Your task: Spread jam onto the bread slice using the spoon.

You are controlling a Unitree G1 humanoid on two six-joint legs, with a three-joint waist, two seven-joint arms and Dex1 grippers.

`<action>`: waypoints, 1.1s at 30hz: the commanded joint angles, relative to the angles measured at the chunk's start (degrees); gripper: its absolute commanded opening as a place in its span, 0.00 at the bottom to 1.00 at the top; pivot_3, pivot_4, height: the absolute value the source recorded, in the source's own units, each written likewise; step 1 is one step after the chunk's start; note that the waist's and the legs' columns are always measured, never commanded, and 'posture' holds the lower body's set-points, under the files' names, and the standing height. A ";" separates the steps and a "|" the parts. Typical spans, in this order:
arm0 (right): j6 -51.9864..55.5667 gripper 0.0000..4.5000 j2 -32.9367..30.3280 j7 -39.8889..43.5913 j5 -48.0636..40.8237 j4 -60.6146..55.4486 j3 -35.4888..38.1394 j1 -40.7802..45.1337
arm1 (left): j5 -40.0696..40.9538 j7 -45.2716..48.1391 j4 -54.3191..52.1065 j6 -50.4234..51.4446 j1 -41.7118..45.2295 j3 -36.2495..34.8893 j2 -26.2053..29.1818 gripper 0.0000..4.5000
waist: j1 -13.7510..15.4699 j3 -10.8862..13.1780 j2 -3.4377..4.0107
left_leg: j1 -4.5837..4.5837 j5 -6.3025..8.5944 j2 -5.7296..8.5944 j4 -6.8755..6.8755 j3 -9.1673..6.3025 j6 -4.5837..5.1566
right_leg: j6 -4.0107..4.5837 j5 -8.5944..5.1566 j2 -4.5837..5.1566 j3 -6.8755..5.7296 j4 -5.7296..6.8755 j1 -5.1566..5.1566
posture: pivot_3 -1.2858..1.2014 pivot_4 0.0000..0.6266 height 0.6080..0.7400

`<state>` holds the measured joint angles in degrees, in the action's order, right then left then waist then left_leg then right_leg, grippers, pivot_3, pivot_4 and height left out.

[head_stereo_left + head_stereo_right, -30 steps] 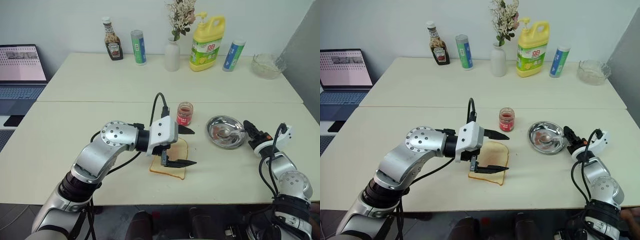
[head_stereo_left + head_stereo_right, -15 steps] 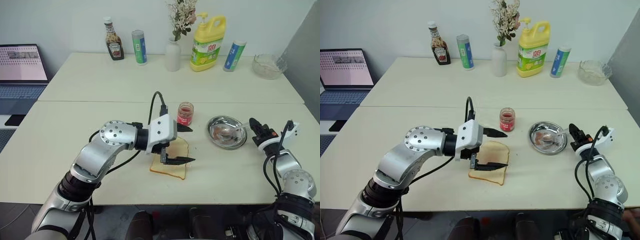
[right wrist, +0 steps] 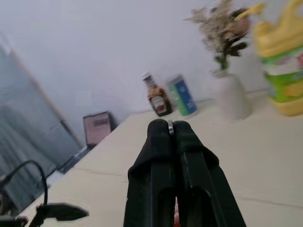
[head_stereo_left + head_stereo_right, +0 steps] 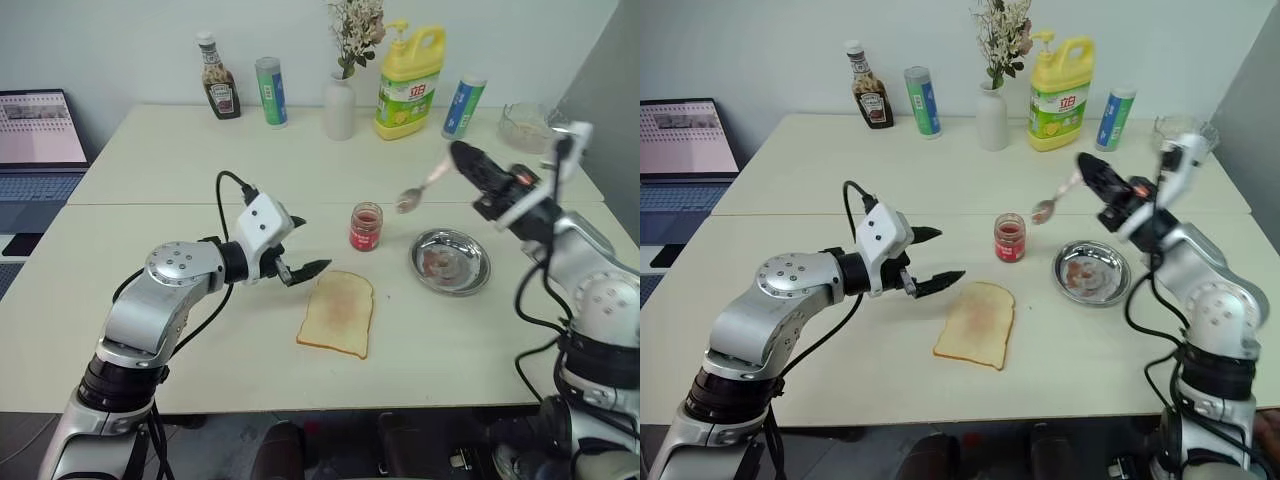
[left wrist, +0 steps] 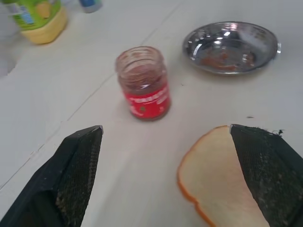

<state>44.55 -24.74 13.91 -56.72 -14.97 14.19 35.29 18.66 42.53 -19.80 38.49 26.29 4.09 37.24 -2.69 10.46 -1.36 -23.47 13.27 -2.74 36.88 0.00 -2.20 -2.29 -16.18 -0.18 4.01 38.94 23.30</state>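
The bread slice lies flat on the near table. Behind it stands the small glass jar of red jam, with no lid. My right gripper is raised above the table, right of the jar and roughly over the round steel dish. It is shut on the handle of the spoon, whose bowl hangs toward the jar. My left gripper stands open just left of the bread, holding nothing. In the left wrist view its fingers frame the jar and a corner of the bread.
The steel dish has reddish smears inside. Along the far table edge stand a ketchup bottle, a green can, a white vase, a yellow detergent bottle, a blue can and a glass bowl. A laptop sits at left.
My right gripper closed on the spoon at the dish and lifted it up and to the left. My left gripper drew back leftward off the bread.
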 commanded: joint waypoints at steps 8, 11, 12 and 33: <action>-16.40 0.01 -0.52 13.92 24.35 11.68 -15.24 7.55 | 2.34 -2.70 -4.90 1.99 -3.25 -4.35 0.10 1.00 | 1.04 0.00 0.00 | -0.41 0.00 0.03 0.05 -0.02 -0.01 | 0.21 0.13 0.08 -0.07 0.00 0.36 | 0.52 0.24 1.00; -19.21 0.01 0.13 15.85 27.53 14.42 -15.80 8.45 | 2.63 -2.94 -5.49 2.26 -3.57 -4.29 0.18 1.00 | 1.04 0.00 0.00 | -0.42 -0.01 0.06 0.06 -0.01 -0.01 | 0.21 0.14 0.12 -0.08 0.01 0.36 | 0.52 0.24 1.00; -20.85 0.01 0.13 16.74 29.29 15.74 -16.47 8.82 | 2.65 -3.03 -5.64 2.30 -3.59 -4.20 0.12 1.00 | 0.99 0.00 -0.01 | -0.42 -0.01 0.06 0.06 0.00 -0.01 | 0.21 0.14 0.12 -0.07 0.02 0.36 | 0.52 0.24 1.00; -40.29 0.01 1.39 24.87 50.00 25.77 -24.41 8.87 | 1.99 -2.68 -3.59 0.63 -1.01 -0.62 -0.88 1.00 | 0.90 0.00 0.00 | -0.38 -0.01 0.05 0.08 -0.02 -0.03 | 0.22 0.15 0.11 -0.09 0.08 0.35 | 0.52 0.24 1.00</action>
<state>6.45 -23.48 38.44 -7.65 11.65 -10.48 43.39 21.12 39.59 -22.47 40.58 24.13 3.30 36.57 -1.79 10.46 -1.36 -23.85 13.25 -2.69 36.96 -0.02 -2.22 -2.07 -16.03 -0.07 3.91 39.02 23.65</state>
